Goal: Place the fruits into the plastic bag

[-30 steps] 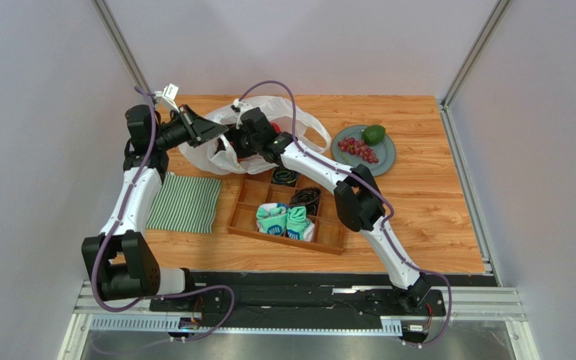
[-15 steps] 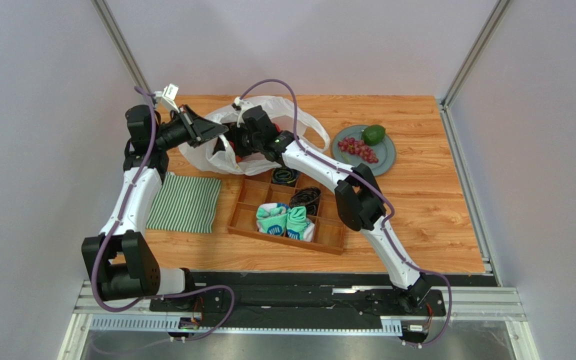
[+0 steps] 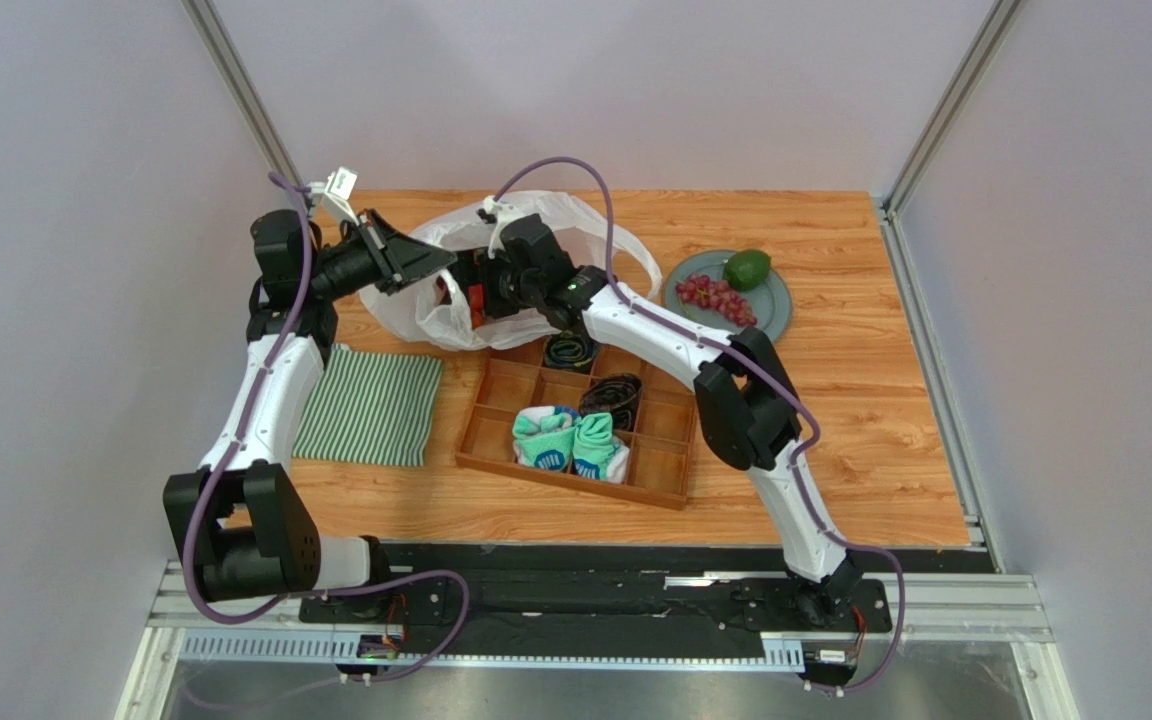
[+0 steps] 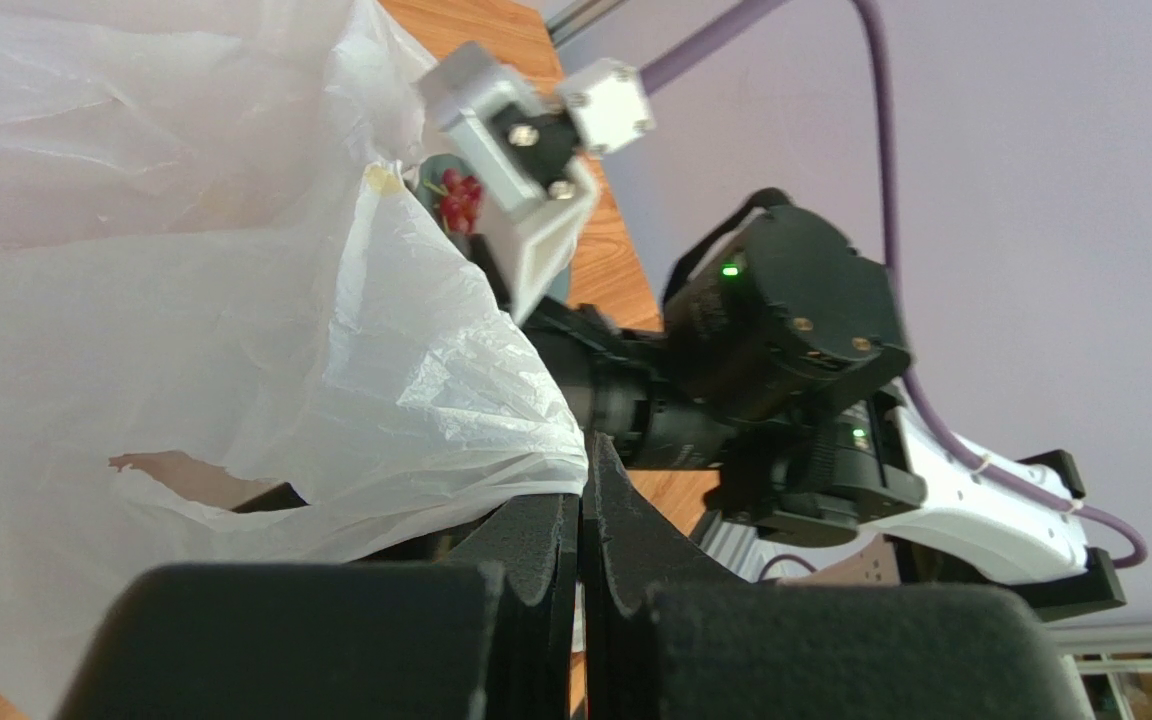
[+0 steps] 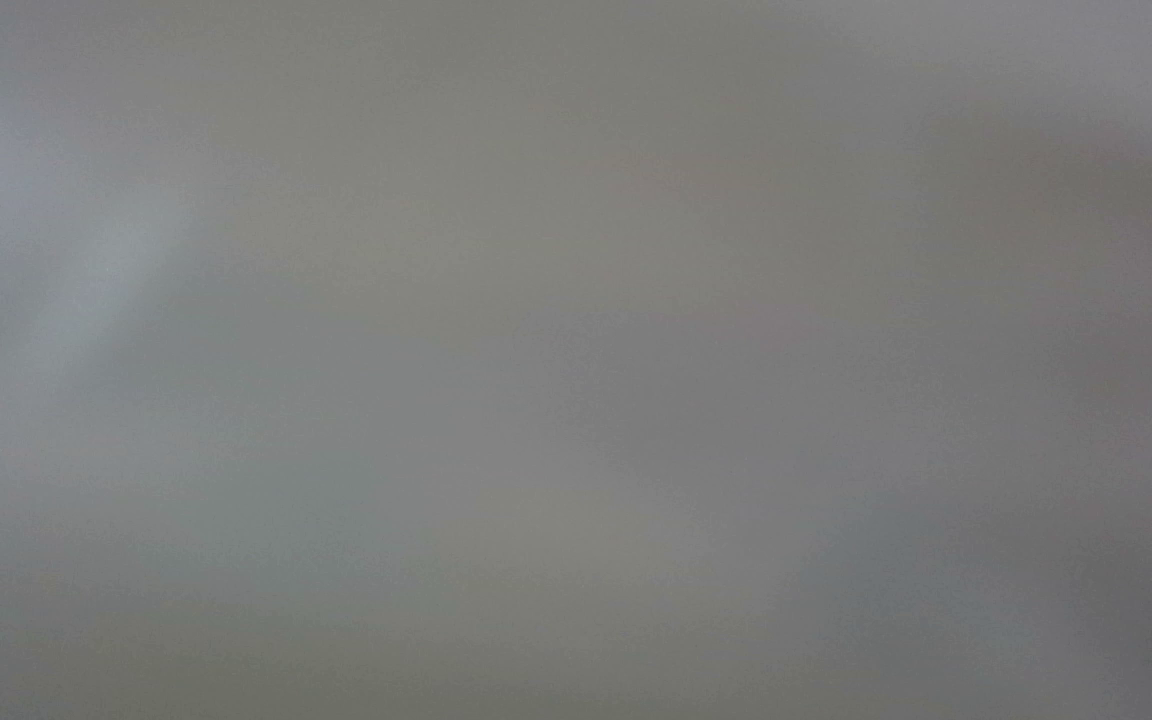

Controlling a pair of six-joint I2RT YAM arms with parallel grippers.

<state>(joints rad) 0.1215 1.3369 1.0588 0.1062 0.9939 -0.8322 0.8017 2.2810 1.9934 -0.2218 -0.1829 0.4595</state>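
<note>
Left hand (image 4: pixel 581 503) clamped on the rim of the plastic bag (image 4: pixel 207 285); right hand (image 3: pixel 485 285) at its mouth, apart or together cannot be told.

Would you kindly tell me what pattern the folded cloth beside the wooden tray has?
Green-and-white stripes on the folded cloth, clearest in the top external view.
</note>
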